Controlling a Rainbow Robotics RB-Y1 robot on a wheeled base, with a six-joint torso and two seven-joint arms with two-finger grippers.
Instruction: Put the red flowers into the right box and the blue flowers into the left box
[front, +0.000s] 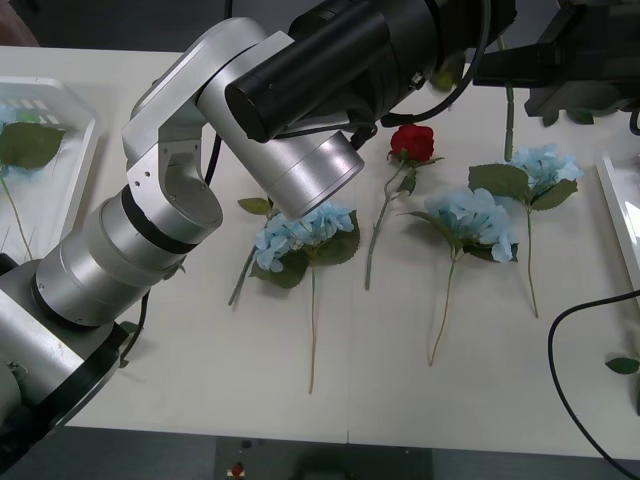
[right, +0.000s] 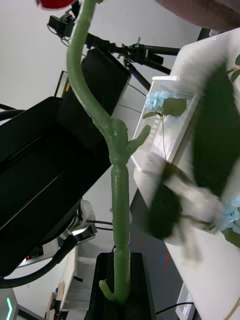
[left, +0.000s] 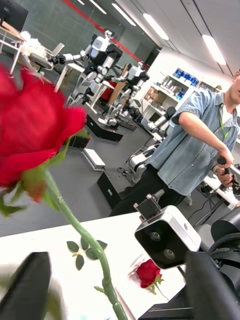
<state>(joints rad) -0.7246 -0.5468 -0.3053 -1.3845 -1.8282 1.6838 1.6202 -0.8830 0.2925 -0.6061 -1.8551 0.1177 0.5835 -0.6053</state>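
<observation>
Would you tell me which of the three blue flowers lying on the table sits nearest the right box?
The blue flower farthest right, beside the right box. The middle one lies further left, and the third is under the left arm's wrist.

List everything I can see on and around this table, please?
table: one, cream, under everything
left box: one, translucent white, table's left edge
right box: one, white, table's right edge
blue flowers: four, pale blue; three lying mid-table, one inside the left box
lying red flowers: two, red, on the table among the blue ones
held red flower: one, red bloom and green stem, raised above the table
loose leaves: several, green, near the table's right edge
right gripper: black, shut on the held red flower's stem
left gripper: black, open beside that stem
</observation>
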